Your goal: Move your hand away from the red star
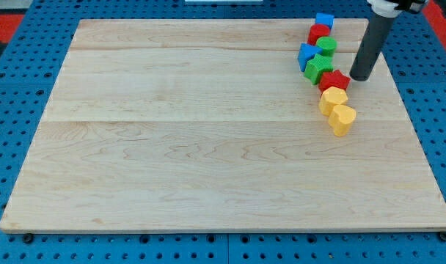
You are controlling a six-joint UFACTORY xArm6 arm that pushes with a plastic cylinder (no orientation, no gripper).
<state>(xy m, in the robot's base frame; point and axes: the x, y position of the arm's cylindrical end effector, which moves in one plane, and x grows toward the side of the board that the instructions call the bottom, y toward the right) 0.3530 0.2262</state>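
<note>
The red star (pixel 334 80) lies on the wooden board (pixel 208 147) near the view's upper right, in a tight column of blocks. My tip (pixel 359 77) stands just to the star's right, nearly touching it. Above the star are a green block (pixel 318 69), a blue block (pixel 306 55), a green round block (pixel 326 46), a red block (pixel 318 33) and a blue cube (pixel 324 20). Below the star are a yellow block (pixel 332 98) and a yellow heart (pixel 342 119).
The board rests on a blue perforated table (pixel 17 88). The board's right edge (pixel 410 110) is a short way to the right of my tip. The dark rod (pixel 373 40) rises toward the view's top right.
</note>
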